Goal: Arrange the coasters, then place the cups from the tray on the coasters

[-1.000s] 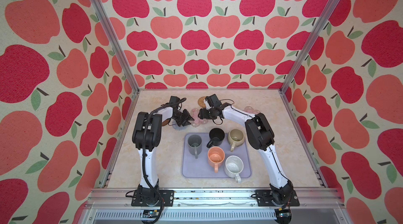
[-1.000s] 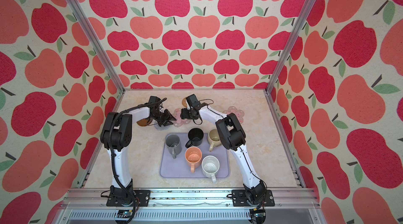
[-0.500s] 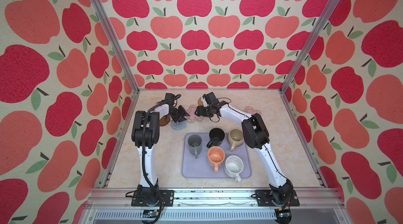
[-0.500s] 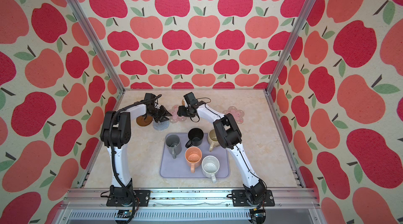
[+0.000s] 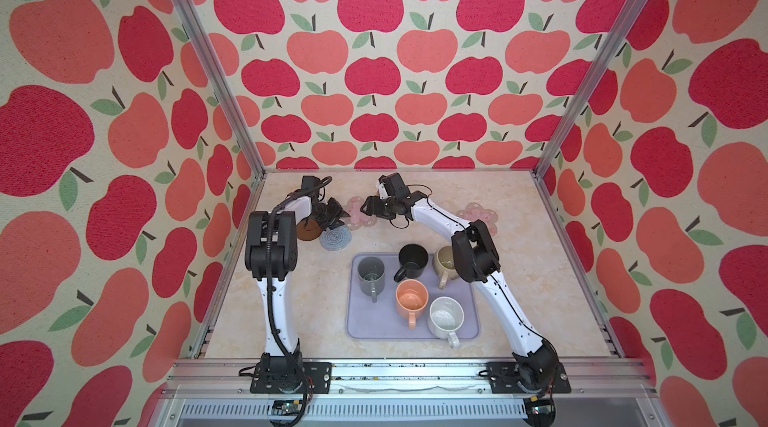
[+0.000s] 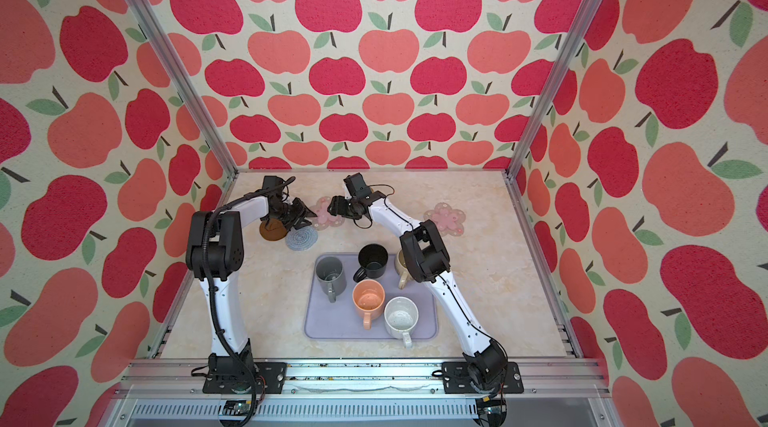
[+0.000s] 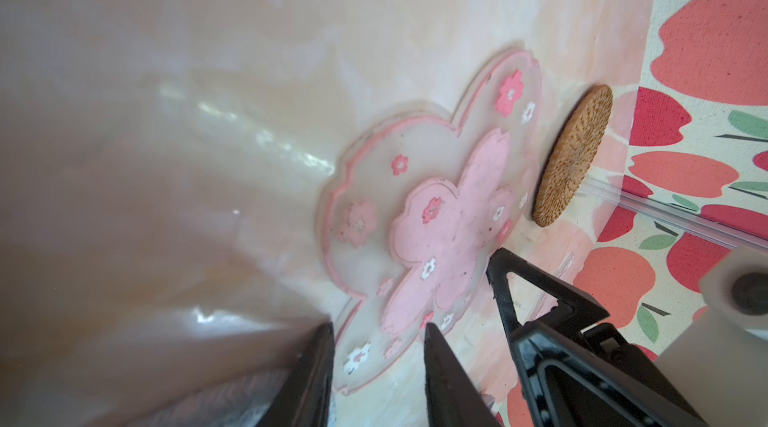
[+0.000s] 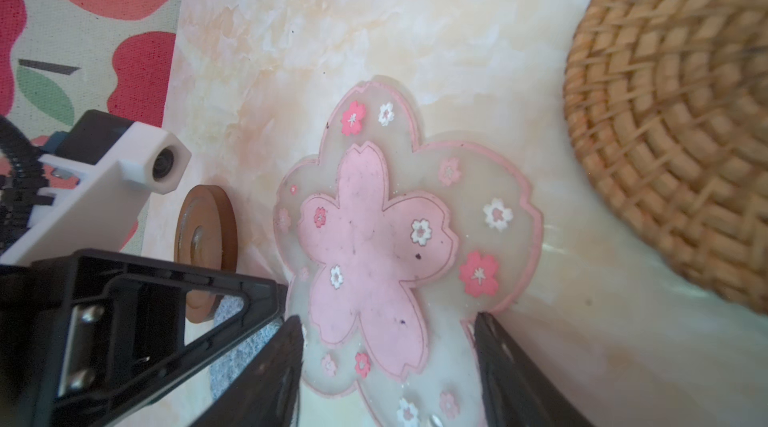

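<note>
Loud apple wallpaper (image 5: 374, 72) on every wall, pale marbled desk (image 5: 291, 312) underneath. Starting at the left, the dark brown disc (image 5: 307, 231) lies flat near the back. The grey crocheted coaster (image 5: 336, 239) is right beside it. Their edges look like they touch, but I can't say for sure.

Over those two hangs the left hand (image 7: 378, 331). Its fingers (image 7: 440, 366) are spread a little and clamped on nothing, with the tips at the edge of a pink flower coaster (image 5: 358, 216) that lies flat on the desk.

Facing that same coaster from the opposite side is the right hand (image 8: 386, 319). Its fingers (image 8: 503, 358) are spread wider, one on each side of a petal, tips right at its rim. It isn't lifting it, so I'd call this hand released too.

Just behind the flower one, toward the back wall, sits the tan rattan coaster (image 8: 673, 134), near but apart.

Nearer the front, the lavender tray (image 5: 361, 323) has all five cups upright on it:
- tall grey cup (image 5: 371, 275)
- black cup (image 5: 412, 258)
- peach-orange cup (image 5: 411, 300)
- beige-olive cup (image 5: 444, 265), half hidden by the right arm (image 5: 473, 254)
- speckled white cup (image 5: 446, 315), handle poking over the near rim

Far right, a second pink flower coaster (image 5: 478, 217) lies alone, well apart from the others.
</note>
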